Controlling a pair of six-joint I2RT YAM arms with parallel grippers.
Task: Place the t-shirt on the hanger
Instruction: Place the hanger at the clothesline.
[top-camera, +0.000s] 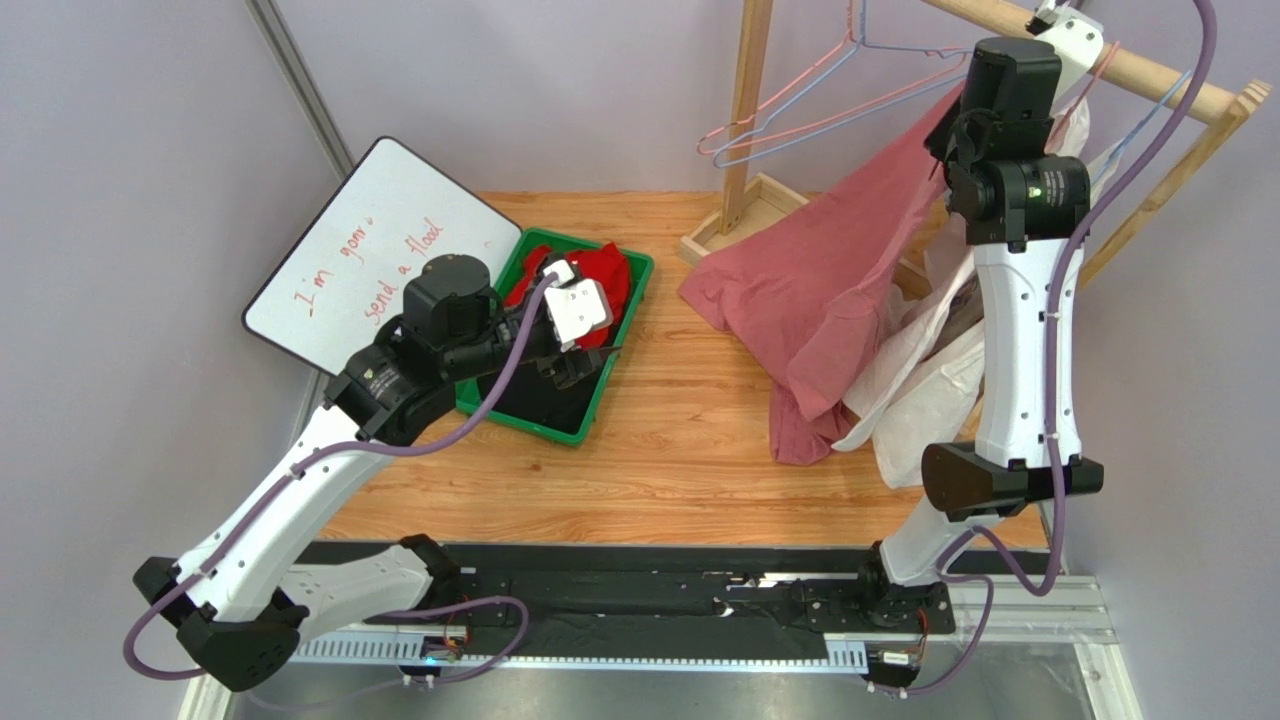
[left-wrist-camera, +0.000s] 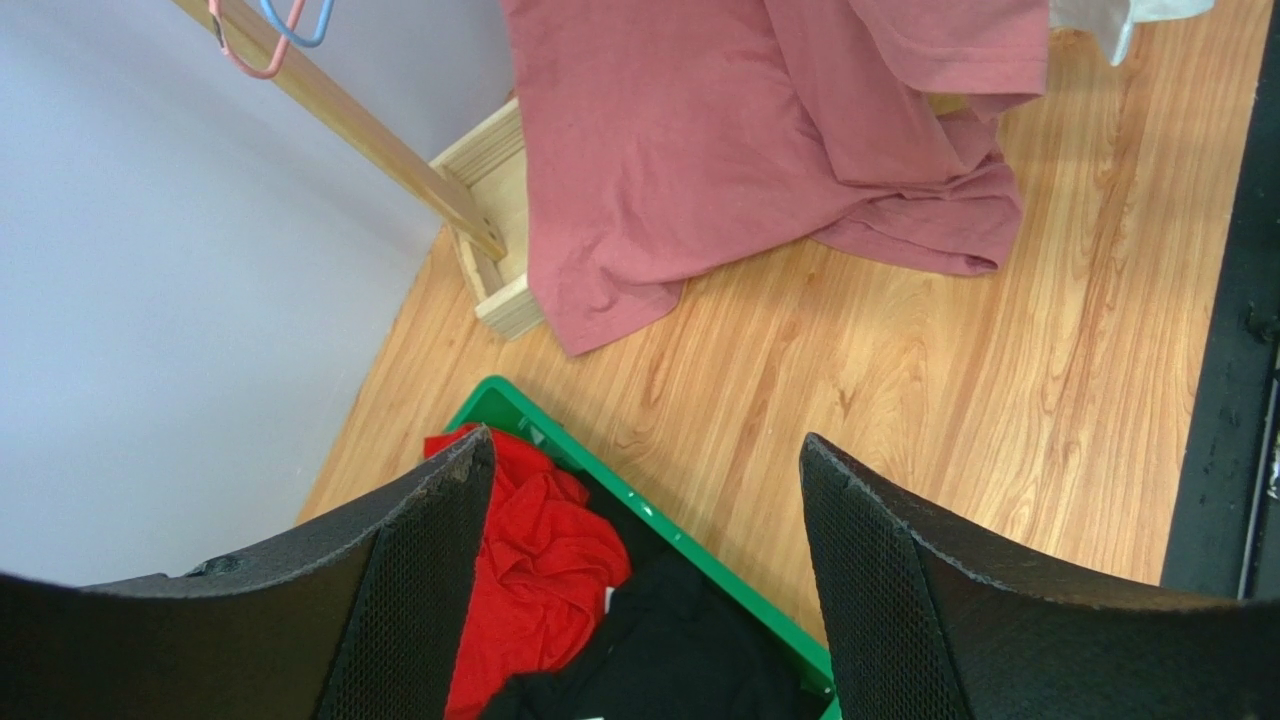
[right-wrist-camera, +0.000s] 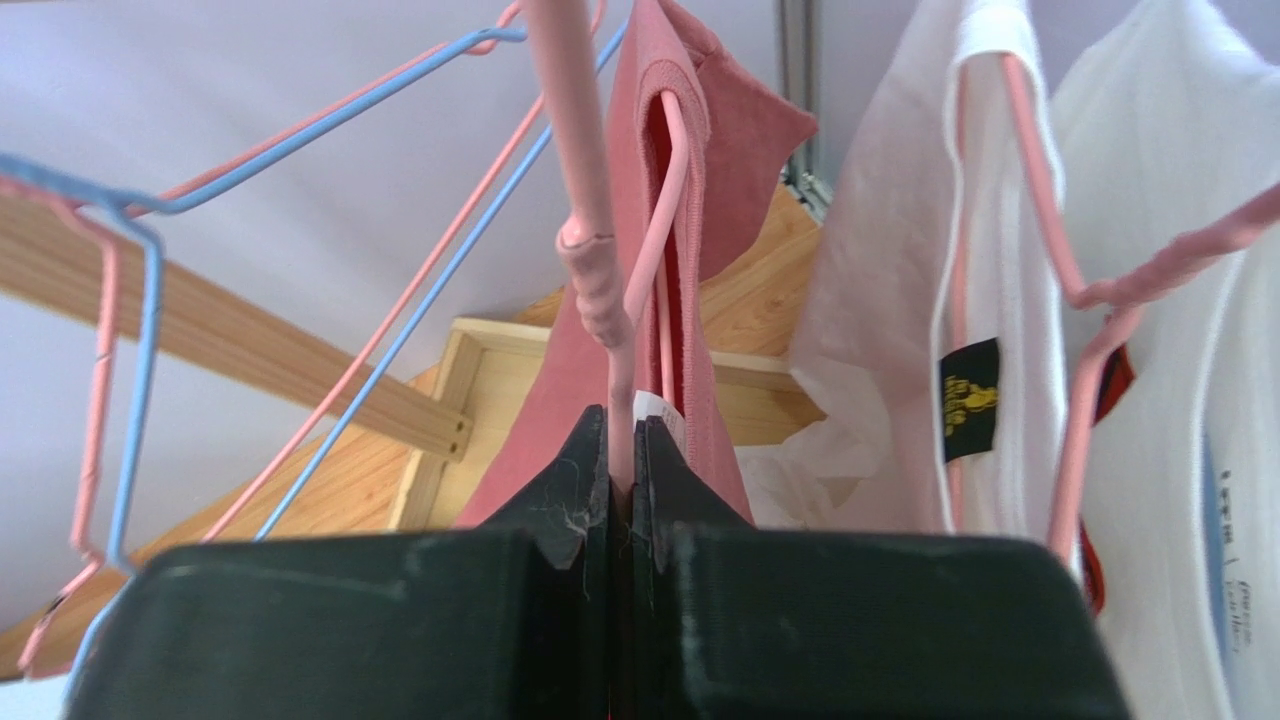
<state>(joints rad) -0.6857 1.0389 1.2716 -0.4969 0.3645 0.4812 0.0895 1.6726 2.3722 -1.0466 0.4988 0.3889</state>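
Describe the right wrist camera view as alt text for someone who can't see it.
The right gripper is shut on the thin pink wire hanger, with the rose-pink t-shirt hanging against it. White shirts hang on pink hangers to the right; empty pink and blue hangers and a wooden rack are to the left.

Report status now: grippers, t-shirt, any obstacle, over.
Right gripper shut on pink hanger. Left gripper open over green bin. T-shirt on hanger, hem draped on table. White shirts hang close beside.
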